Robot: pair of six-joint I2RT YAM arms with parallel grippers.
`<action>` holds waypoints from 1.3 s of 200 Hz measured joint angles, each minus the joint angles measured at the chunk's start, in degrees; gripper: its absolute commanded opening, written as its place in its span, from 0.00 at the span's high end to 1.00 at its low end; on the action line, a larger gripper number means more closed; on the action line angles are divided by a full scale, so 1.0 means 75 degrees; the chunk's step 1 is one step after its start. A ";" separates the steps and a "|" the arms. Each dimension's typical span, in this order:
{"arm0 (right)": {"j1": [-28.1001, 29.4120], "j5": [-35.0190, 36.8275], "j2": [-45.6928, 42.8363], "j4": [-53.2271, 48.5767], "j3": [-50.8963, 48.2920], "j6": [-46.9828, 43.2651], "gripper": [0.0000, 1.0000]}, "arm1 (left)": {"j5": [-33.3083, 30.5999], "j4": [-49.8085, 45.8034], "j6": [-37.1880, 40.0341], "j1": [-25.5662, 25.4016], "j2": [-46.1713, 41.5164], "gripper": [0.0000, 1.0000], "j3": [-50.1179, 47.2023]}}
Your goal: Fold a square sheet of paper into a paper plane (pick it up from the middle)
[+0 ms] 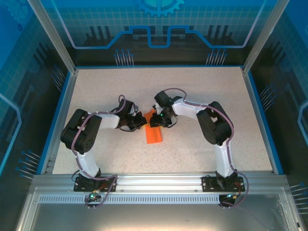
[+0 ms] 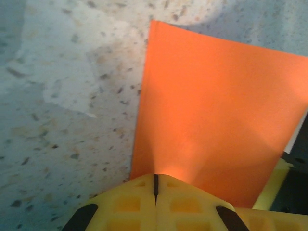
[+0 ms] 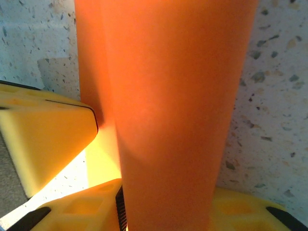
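Observation:
The square sheet of paper is bright orange and folded into a narrow band. Its near end lies on the speckled table and its far end is lifted between the two grippers. My left gripper comes in from the left. In the left wrist view its yellow fingertips are pressed together, so the left gripper is shut on the paper's edge. My right gripper comes in from the right. In the right wrist view the paper runs up between the jaws of the right gripper and spans the gap.
Blue rails and glass walls frame the table on the left, right and back. The left gripper's yellow finger sits close beside the paper in the right wrist view. Both arm bases are bolted to the near metal beam.

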 measured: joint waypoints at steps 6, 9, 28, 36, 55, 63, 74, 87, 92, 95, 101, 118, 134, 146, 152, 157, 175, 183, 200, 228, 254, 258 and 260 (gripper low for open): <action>0.0000 -0.0003 -0.0009 0.0000 -0.0003 0.0000 0.61 | -0.0017 -0.0070 0.0026 0.0000 0.0012 0.98 0.0023; 0.0003 -0.0003 -0.0012 0.0003 -0.0003 0.0003 0.61 | -0.0023 -0.0105 0.0050 0.0000 0.0012 0.98 0.0047; 0.0003 -0.0009 -0.0044 0.0017 -0.0017 0.0012 0.60 | -0.0114 -0.0297 0.0128 -0.0015 0.0020 0.98 0.0140; 0.0009 -0.0006 -0.0070 0.0029 -0.0023 0.0044 0.59 | -0.0134 -0.0332 0.0131 -0.0020 0.0026 0.99 0.0163; 0.0041 0.0012 -0.0166 0.0117 -0.0085 0.0131 0.51 | -0.0137 -0.0434 0.0160 -0.0020 0.0055 1.00 0.0224; 0.0076 0.0058 -0.0251 0.0192 -0.0146 0.0184 0.48 | -0.0137 -0.0469 0.0169 -0.0020 0.0061 1.00 0.0239; 0.0128 0.0198 -0.0405 0.0300 -0.0289 0.0204 0.45 | -0.0146 -0.0501 0.0184 -0.0020 0.0061 1.00 0.0256; 0.0134 0.0498 -0.0731 0.0280 -0.0562 0.0280 0.43 | -0.0169 -0.0539 0.0210 -0.0026 0.0061 1.00 0.0277; 0.0111 0.0641 -0.0898 0.0248 -0.0673 0.0326 0.43 | -0.0175 -0.0551 0.0242 -0.0029 0.0061 1.00 0.0280; 0.0102 0.0691 -0.0994 0.0227 -0.0731 0.0338 0.43 | -0.0178 -0.0557 0.0248 -0.0032 0.0061 1.00 0.0286; 0.0073 0.0836 -0.1189 0.0189 -0.0831 0.0370 0.43 | -0.0187 -0.0565 0.0289 -0.0035 0.0061 1.00 0.0294; -0.0023 0.1160 -0.1763 0.0140 -0.0976 0.0373 0.47 | -0.0195 -0.0638 0.0329 -0.0041 0.0070 1.00 0.0329; -0.0064 0.1139 -0.2081 0.0210 -0.0950 0.0283 0.54 | -0.0198 -0.0650 0.0356 -0.0041 0.0070 1.00 0.0338; -0.0029 0.0985 -0.2087 0.0277 -0.0822 0.0166 0.60 | -0.0198 -0.0664 0.0361 -0.0041 0.0073 1.00 0.0347; 0.0006 0.0880 -0.2025 0.0309 -0.0746 0.0096 0.63 | -0.0198 -0.0676 0.0364 -0.0041 0.0076 1.00 0.0356; 0.0038 0.0796 -0.1947 0.0335 -0.0667 0.0047 0.65 | -0.0201 -0.0694 0.0364 -0.0041 0.0079 1.00 0.0364; 0.0143 0.0527 -0.1559 0.0417 -0.0411 0.0052 0.70 | -0.0201 -0.0702 0.0364 -0.0041 0.0085 1.00 0.0373; 0.0160 0.0437 -0.1370 0.0481 -0.0353 0.0058 0.71 | -0.0201 -0.0705 0.0364 -0.0041 0.0085 1.00 0.0373; 0.0149 0.0239 -0.0962 0.0548 -0.0347 0.0137 0.73 | -0.0201 -0.0705 0.0370 -0.0041 0.0085 1.00 0.0373; 0.0012 0.0093 -0.0603 0.0720 -0.0595 0.0233 0.76 | -0.0207 -0.0737 0.0391 -0.0041 0.0099 1.00 0.0396; -0.0192 -0.0058 -0.0589 0.1023 -0.1005 0.0321 0.78 | -0.0221 -0.0781 0.0420 -0.0044 0.0114 1.00 0.0423; -0.0227 -0.0119 -0.0589 0.1081 -0.1037 0.0344 0.79 | -0.0224 -0.0781 0.0431 -0.0044 0.0114 1.00 0.0423; -0.0239 -0.0134 -0.0592 0.1099 -0.1049 0.0350 0.79 | -0.0224 -0.0787 0.0449 -0.0044 0.0114 1.00 0.0423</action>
